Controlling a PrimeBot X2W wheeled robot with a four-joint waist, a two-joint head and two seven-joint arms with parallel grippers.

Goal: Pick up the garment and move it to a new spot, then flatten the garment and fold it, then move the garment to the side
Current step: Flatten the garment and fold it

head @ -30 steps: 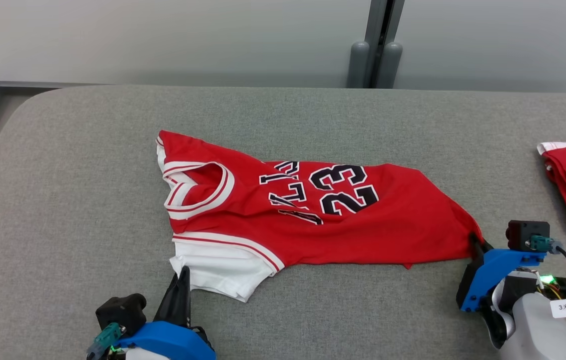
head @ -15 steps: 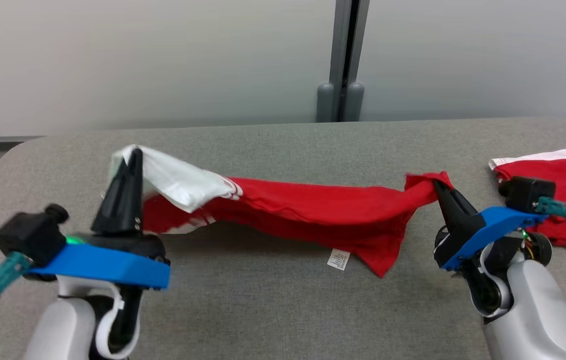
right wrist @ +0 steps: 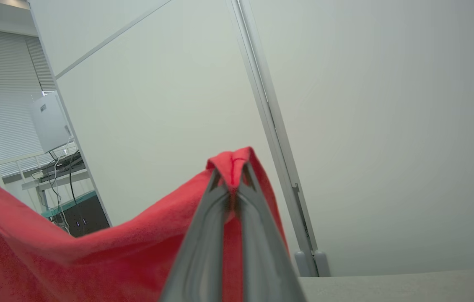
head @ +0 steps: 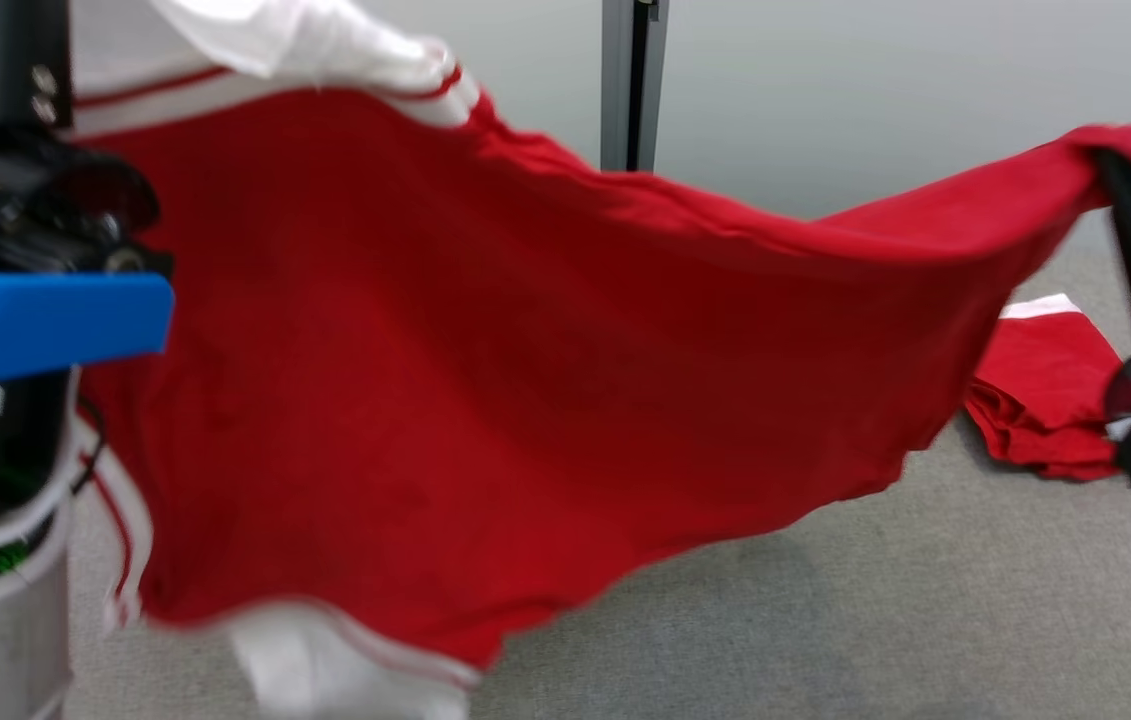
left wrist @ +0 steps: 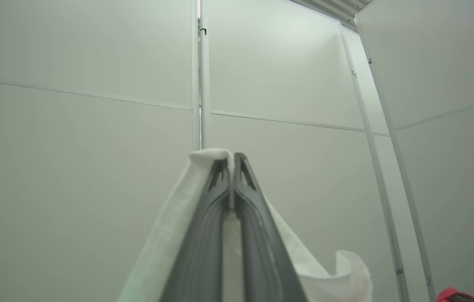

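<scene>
Step 1 in hand: pick up and move. The garment (head: 485,380), a red jersey with white trim, is up in the air and spread like a sheet between the 2 grippers, above the padded table (head: 825,620).

Left gripper (left wrist: 231,157): fingers pressed together with white trim cloth pinched between them; the cloth drapes down both sides. Right gripper (right wrist: 231,167): fingers also closed, clamped on a red corner of the jersey.

In the head view the top edge sags a little between the 2 grips. The body hangs down toward the table's near edge. The bottom hem is blurred, so I can't tell whether it touches the surface.

A 2nd red garment (head: 1035,400) lies bunched near the table's right edge, apart from the held one.

Progress, as a judgement: early. The lift is done, but there's no placing, flattening or folding yet.

Next move calls for:
- carrying the jersey to a bare patch, probably mid-table, with both pinches tight
- pulling the arms apart enough to take out the sag
- lowering so the hanging hem lands first, then laying the rest down away from it, flat
- staying off the right-edge pile so the 2 don't tangle

Risk: the thin trim could slip from the left pinch.
</scene>
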